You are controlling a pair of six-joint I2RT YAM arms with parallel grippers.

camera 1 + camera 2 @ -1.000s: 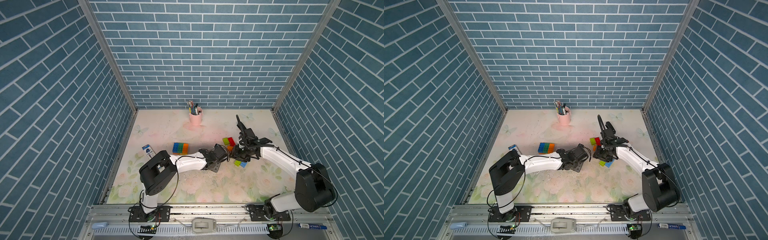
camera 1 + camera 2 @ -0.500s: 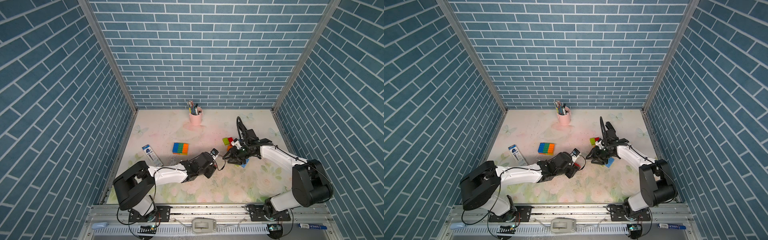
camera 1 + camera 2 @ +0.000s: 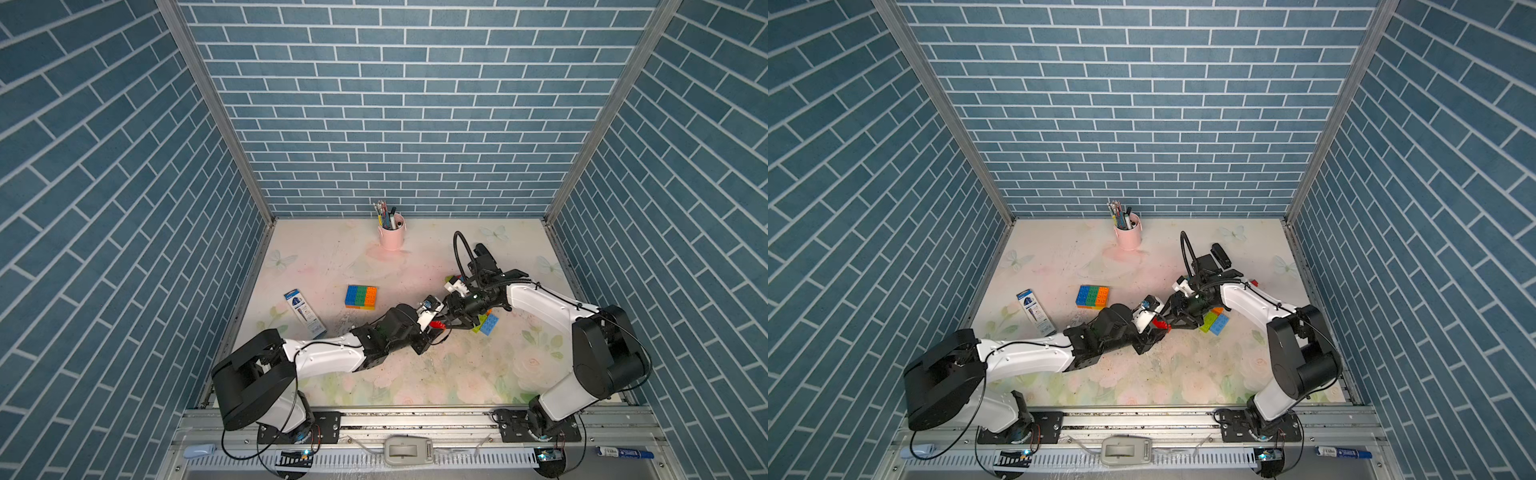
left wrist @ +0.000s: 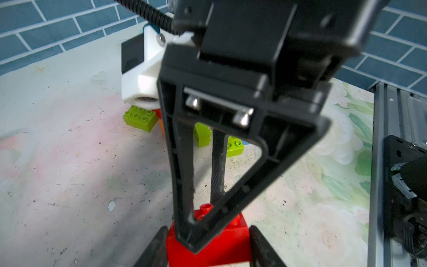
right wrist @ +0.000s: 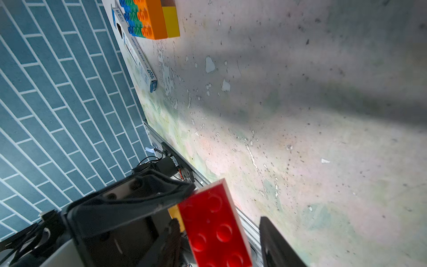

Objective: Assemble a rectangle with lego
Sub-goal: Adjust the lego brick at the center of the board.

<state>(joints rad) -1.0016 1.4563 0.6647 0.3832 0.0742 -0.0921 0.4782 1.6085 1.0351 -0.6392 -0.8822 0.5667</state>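
Clamping the red brick (image 4: 231, 248) tight in the left claw (image 4: 206, 240), mid-table, near a blue brick (image 3: 489, 323). Straddling that same brick with the right claw (image 5: 221, 238), fingers apart, gap showing.

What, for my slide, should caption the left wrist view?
Left gripper grips a red studded plastic brick as the right gripper straddles it; lime plastic bricks lie beyond.

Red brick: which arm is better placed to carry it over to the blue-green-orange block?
Left, probably. The left tool clamps the red brick from both sides, while the right tool shows a gap beside it. The blue-green-orange block lies on the left arm's side.
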